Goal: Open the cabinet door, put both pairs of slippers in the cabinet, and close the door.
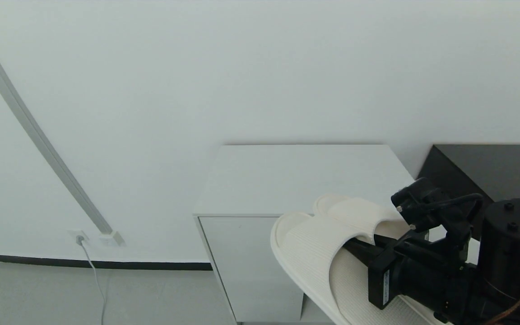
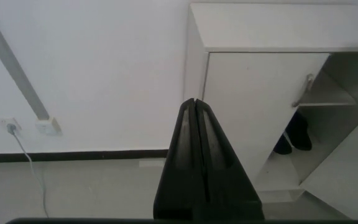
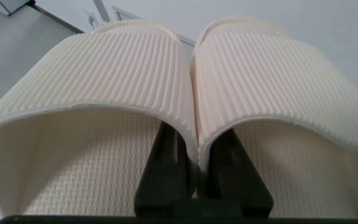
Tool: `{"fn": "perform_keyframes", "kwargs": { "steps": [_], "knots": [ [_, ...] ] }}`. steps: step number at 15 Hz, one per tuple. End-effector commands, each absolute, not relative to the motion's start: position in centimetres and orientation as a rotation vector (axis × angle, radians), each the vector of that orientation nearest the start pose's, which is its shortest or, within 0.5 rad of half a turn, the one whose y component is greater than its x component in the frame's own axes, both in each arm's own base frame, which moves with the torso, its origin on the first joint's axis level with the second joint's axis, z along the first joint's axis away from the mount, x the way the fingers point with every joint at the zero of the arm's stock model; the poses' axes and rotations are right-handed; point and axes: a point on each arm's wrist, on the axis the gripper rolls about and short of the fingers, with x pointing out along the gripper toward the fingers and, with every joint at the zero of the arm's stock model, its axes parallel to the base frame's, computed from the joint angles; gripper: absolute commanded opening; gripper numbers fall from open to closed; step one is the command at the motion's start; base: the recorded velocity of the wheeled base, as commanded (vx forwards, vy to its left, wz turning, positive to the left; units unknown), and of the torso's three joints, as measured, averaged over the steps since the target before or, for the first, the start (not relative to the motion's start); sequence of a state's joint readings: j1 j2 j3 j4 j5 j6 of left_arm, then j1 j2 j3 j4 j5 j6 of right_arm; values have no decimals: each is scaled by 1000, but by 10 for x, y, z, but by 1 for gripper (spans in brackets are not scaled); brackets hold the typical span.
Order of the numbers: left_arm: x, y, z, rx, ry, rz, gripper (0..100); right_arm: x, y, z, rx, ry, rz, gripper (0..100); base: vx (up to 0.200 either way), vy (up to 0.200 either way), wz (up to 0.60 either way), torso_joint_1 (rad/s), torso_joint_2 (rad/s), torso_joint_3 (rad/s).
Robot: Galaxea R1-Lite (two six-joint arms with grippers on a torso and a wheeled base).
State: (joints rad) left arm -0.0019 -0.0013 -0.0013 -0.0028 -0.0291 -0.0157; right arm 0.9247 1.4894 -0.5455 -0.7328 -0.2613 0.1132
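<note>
A white cabinet [image 1: 296,176] stands against the wall. In the left wrist view the cabinet [image 2: 260,106] has its left door shut, with a metal handle [image 2: 302,90], and its right side open. Inside, a dark pair of slippers [image 2: 294,137] sits under a shelf [image 2: 328,99]. My right gripper [image 1: 359,246] holds a white ribbed pair of slippers [image 1: 314,243] side by side in front of the cabinet's upper right part. Its fingers [image 3: 166,162] reach under both straps and pinch the slippers [image 3: 123,68] where they meet. My left gripper [image 2: 194,106] is shut, with nothing in it, and points at the cabinet from lower down.
A black piece of furniture [image 1: 490,167] adjoins the cabinet on the right. A wall socket with a cable [image 1: 79,237] and a slanting grey conduit [image 1: 39,135] are on the wall to the left. Bare floor [image 1: 106,293] lies left of the cabinet.
</note>
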Motion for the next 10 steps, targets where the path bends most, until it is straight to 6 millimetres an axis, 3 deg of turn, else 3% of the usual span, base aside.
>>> {"fn": "perform_keyframes", "kwargs": {
  "steps": [1, 9, 10],
  "knots": [
    [-23, -1, 76, -17, -4, -31, 0, 149, 188, 179, -14, 220, 650, 0, 0, -200, 0, 12, -12, -2],
    [-23, -1, 76, -17, -4, -31, 0, 149, 188, 178, -18, 225, 648, 0, 0, -200, 0, 2, 2, 1],
    [-23, -1, 76, -18, -4, -29, 0, 148, 187, 175, -22, 231, 649, 0, 0, 0, 0, 0, 0, 0]
  ]
}}
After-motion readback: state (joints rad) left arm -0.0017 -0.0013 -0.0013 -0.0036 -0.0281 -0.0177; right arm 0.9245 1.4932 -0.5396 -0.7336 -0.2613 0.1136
